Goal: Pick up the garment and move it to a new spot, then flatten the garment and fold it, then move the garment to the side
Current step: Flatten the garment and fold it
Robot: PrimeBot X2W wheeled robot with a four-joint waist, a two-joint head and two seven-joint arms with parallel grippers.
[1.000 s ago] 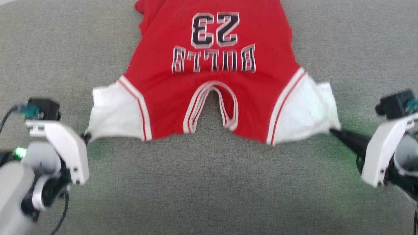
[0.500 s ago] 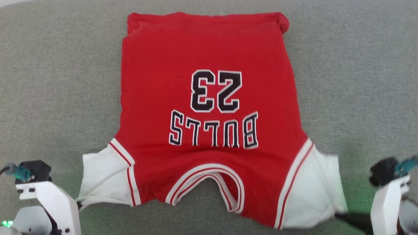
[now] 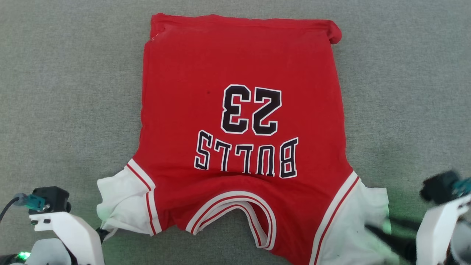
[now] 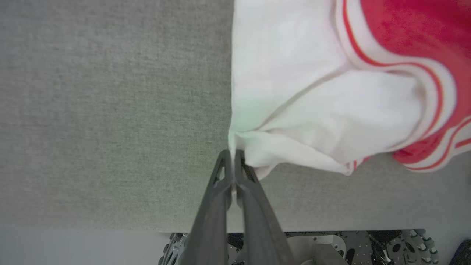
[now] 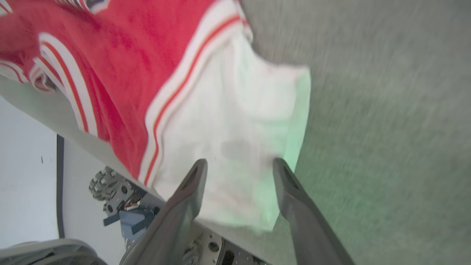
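The garment (image 3: 243,66), a red jersey with black "BULLS 23" lettering, lies spread on the grey cloth-covered table (image 3: 55,92). Its striped collar (image 3: 235,206) faces me and its hem is at the far side. My left gripper (image 3: 102,232) is shut on the corner of the white left sleeve (image 3: 121,202); the left wrist view shows the fingertips (image 4: 232,154) pinching that sleeve (image 4: 294,92). My right gripper (image 3: 379,230) is blurred at the white right sleeve (image 3: 353,228). In the right wrist view, this gripper (image 5: 240,163) is open, one finger on each side above the sleeve (image 5: 239,121).
The table's near edge (image 4: 110,228) runs just below the grippers, with the robot's base (image 4: 331,250) under it. The right sleeve's end lies just short of that edge (image 5: 92,147). Bare grey cloth lies left (image 3: 66,110) and right (image 3: 404,92) of the jersey.
The jersey was drawn toward me and the camera tilted, so the whole shirt now shows. The right fingers, earlier pinching the sleeve corner, now stand apart over it. The left grip has held.
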